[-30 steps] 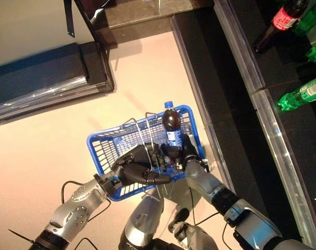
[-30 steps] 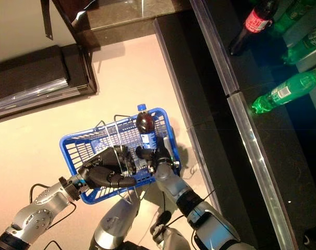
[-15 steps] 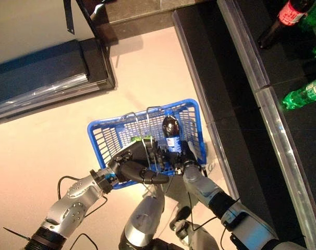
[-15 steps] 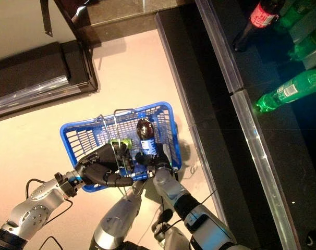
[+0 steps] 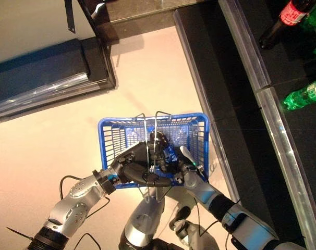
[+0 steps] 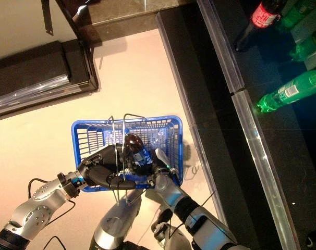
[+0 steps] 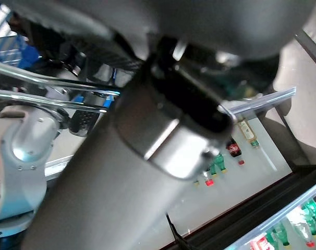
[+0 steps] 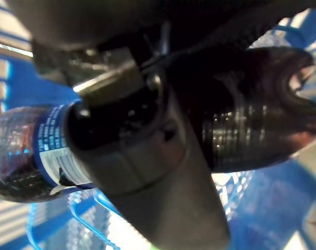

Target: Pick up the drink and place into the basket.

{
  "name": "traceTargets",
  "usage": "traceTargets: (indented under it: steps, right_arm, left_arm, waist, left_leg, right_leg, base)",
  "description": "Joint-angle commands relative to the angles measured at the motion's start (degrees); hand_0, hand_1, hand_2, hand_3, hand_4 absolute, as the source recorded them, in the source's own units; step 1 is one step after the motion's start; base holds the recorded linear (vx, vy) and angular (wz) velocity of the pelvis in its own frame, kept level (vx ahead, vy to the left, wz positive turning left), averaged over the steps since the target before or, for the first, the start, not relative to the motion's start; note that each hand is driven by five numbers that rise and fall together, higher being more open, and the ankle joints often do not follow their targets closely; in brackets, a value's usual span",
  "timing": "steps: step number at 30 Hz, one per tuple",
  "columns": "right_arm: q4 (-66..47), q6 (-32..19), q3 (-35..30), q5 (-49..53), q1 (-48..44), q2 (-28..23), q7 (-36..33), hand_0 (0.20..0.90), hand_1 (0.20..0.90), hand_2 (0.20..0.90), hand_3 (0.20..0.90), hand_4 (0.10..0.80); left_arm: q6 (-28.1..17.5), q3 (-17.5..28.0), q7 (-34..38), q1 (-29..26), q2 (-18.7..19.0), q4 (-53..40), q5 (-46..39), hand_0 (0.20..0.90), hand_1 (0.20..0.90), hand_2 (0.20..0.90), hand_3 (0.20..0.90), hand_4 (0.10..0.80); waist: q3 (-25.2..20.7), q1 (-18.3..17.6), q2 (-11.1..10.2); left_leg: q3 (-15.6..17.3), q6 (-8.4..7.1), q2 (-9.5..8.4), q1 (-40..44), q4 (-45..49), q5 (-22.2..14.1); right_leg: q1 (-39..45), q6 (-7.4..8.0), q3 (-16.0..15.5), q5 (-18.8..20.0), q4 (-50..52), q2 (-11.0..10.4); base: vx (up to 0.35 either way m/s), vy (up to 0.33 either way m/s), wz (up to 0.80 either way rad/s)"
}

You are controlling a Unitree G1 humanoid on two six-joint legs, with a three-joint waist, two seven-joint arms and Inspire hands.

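Observation:
A dark cola bottle (image 5: pixel 158 139) with a blue label lies tilted inside the blue wire basket (image 5: pixel 104 136), below its rim. My right hand (image 5: pixel 187 170) reaches in over the basket's near right side. In the right wrist view its thumb and fingers are curled round the bottle (image 8: pixel 254 130). My left hand (image 5: pixel 131 166) is at the basket's near edge, shut on the two metal handles (image 5: pixel 150 121), which stand up over the middle. The handles (image 7: pixel 43 87) also show in the left wrist view.
The basket hangs over a pale floor. A dark shelf unit runs along the right, with green bottles (image 5: pixel 304 94) and a red-labelled cola bottle (image 5: pixel 283 18) on it. A dark counter (image 5: pixel 43 73) stands at the upper left.
The bottle has gone from standing with its cap above the rim to lying low inside the basket, my right hand following it down. The left hand keeps the handles.

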Motion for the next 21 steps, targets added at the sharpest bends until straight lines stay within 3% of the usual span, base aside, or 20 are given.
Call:
traceTargets:
  steps: [1,6,10,21]
  right_arm:
    - [0.00,-0.06,3.30,-1.52,-3.63,3.61,1.71,0.300,0.300,0.300,0.200,0.100]
    - [5.06,5.97,3.47,-3.07,-6.06,3.40,5.58,0.300,0.300,0.300,0.200,0.100]
    - [13.75,9.08,1.53,2.22,-9.58,4.09,5.43,0.300,0.300,0.300,0.200,0.100]
    - [21.59,9.01,-4.34,10.75,-13.84,4.44,0.94,0.300,0.300,0.300,0.200,0.100]
  left_arm:
    - [-10.71,2.34,-12.76,-10.13,-7.85,-29.02,-7.60,0.300,0.300,0.300,0.200,0.100]
    - [-9.74,1.17,-11.49,-11.50,-7.62,-29.44,-7.33,0.300,0.300,0.300,0.200,0.100]
    - [-8.81,-0.12,-9.46,-12.96,-8.21,-30.18,-7.07,0.300,0.300,0.300,0.200,0.100]
    - [-7.66,-0.53,-7.25,-14.91,-9.40,-30.28,-7.20,0.300,0.300,0.300,0.200,0.100]
  waist:
    - [-3.24,0.00,2.17]
    - [-2.86,0.47,2.00]
    - [-2.56,1.16,2.38]
    - [-1.27,1.90,2.70]
  left_leg:
    - [0.84,2.84,0.20,0.13,4.96,-3.45]
    - [0.69,2.79,0.29,0.25,4.92,-3.26]
    - [0.71,2.93,0.27,0.15,4.92,-3.04]
    - [0.86,3.15,0.50,0.02,5.61,-3.53]
  right_leg:
    - [-4.56,-2.49,-0.91,14.03,-2.00,-2.61]
    - [-4.54,-2.45,-1.30,14.07,-1.56,-2.74]
    - [-4.42,-2.60,-2.16,13.93,-0.98,-3.07]
    - [-4.82,-2.89,-2.80,13.47,0.85,-3.75]
  base:
    - [0.000,0.000,0.00]
    - [0.019,-0.012,0.03]
    - [0.018,0.000,0.03]
    - [0.007,-0.001,0.01]
